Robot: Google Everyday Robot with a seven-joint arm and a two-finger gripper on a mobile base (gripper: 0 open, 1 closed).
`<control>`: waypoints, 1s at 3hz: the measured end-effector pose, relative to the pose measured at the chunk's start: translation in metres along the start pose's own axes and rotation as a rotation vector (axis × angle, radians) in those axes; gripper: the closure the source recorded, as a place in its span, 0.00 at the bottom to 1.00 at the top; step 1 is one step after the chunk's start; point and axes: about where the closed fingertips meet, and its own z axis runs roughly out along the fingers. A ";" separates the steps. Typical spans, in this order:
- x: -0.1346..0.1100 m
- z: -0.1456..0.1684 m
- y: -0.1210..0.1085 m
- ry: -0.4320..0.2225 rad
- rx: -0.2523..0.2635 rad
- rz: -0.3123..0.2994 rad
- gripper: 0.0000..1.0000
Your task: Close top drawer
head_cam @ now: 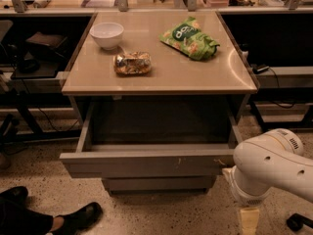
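The top drawer (pixel 146 163) is a wide grey drawer under the tan table top (pixel 161 75). It stands part-way open and its grey inside shows empty. Small pale scratches mark its flat front right of centre. My white arm (pixel 269 168) is at the lower right, with its rounded joint against the right end of the drawer front. My gripper is in view near the frame's bottom edge, pointing down. A second grey drawer front (pixel 159 183) sits below, pushed in.
On the table top are a white bowl (pixel 107 35), a gold snack packet (pixel 132 63) and a green chip bag (pixel 190 38). A person's black shoes (pixel 73 218) are on the speckled floor at the lower left. Dark shelving and cables flank the table.
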 end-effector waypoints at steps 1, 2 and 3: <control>0.004 -0.008 -0.017 0.026 0.044 -0.001 0.00; 0.007 -0.019 -0.048 0.017 0.034 -0.021 0.00; 0.007 -0.020 -0.047 0.016 0.034 -0.022 0.00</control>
